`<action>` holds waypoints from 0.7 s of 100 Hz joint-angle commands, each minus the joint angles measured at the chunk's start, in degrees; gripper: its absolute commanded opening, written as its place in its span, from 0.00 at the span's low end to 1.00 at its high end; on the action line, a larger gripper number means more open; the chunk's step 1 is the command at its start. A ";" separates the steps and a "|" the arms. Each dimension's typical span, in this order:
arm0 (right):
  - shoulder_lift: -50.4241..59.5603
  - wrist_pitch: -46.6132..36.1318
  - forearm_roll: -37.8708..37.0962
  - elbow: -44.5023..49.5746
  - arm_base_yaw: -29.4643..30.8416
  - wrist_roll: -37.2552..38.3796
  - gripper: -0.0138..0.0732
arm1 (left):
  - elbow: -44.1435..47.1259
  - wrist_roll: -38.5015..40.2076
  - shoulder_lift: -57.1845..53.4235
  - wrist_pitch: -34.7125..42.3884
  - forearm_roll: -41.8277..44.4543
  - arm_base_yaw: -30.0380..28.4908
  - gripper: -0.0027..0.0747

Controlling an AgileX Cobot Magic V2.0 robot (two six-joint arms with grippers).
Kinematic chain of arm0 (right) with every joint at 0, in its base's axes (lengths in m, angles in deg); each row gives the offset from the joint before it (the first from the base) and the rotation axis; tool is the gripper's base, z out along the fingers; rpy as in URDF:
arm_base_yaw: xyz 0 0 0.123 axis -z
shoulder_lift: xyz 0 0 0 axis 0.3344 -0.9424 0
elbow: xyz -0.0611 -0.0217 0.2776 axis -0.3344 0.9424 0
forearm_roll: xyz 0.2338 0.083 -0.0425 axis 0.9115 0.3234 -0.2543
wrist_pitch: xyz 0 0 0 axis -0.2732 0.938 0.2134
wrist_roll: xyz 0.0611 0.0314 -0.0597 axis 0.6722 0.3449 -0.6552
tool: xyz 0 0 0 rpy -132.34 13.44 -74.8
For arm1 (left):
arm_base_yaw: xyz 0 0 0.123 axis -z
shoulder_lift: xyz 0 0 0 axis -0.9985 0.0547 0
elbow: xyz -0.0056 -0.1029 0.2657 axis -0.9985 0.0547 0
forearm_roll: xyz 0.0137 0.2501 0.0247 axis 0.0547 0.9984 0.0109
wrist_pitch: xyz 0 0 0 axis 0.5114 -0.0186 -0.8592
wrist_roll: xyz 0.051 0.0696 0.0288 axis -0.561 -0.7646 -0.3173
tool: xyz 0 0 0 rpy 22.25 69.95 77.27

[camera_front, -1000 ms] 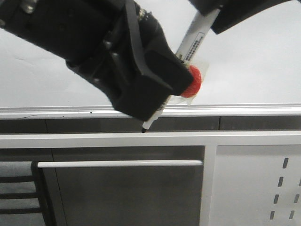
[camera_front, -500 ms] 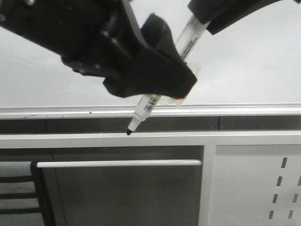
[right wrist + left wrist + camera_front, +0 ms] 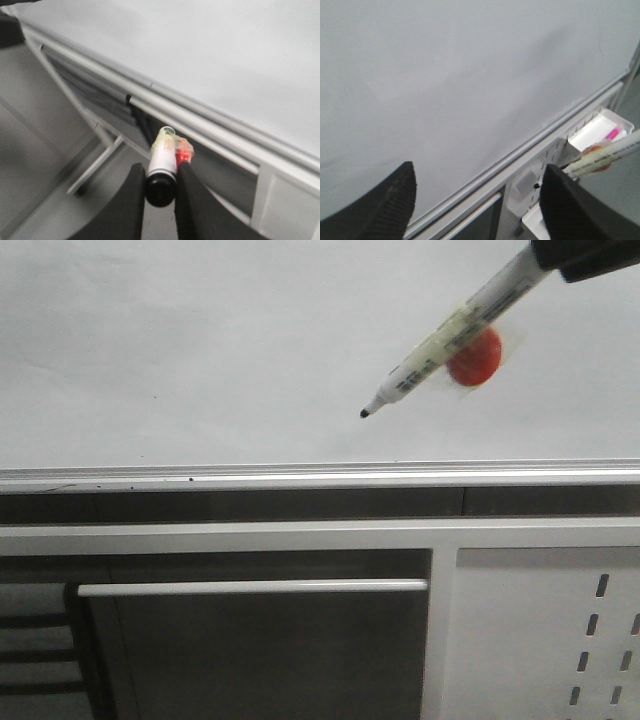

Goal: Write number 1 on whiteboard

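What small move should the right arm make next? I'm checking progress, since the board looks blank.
Probably ease the marker tip forward onto the whiteboard. The right gripper clamps the uncapped marker, tip angled down-left over the board, and no stroke is drawn yet.

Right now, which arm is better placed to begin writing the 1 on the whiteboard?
The right. Its gripper holds the marker, uncapped tip toward the blank whiteboard. The left gripper is open and empty.

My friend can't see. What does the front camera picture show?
A white marker with a black tip slants down over a blank whiteboard, held at the picture's top right corner by the right gripper. A red blob shows behind it, and nothing is written yet.
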 commanded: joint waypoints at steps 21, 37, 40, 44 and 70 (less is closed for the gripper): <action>7.74 -18.17 0.83 4.50 -8.24 -1.38 0.11 | 7.18 0.05 -8.33 13.35 -5.92 -1.78 0.01; 6.70 -24.07 -1.57 4.50 -9.54 -1.67 0.11 | 11.41 0.05 -11.50 18.31 -8.29 -1.78 0.01; 6.38 -24.87 -2.10 4.50 -9.54 -1.67 0.11 | 12.03 0.05 -11.85 19.04 -8.80 -1.78 0.01; 6.13 -25.88 -2.67 4.50 -9.54 -1.67 0.11 | 12.83 0.05 -12.19 19.97 -9.16 -1.78 0.01; 2.61 -28.72 -4.46 4.15 -9.63 -1.67 0.11 | 13.86 0.05 -12.34 23.07 -9.69 -1.78 0.01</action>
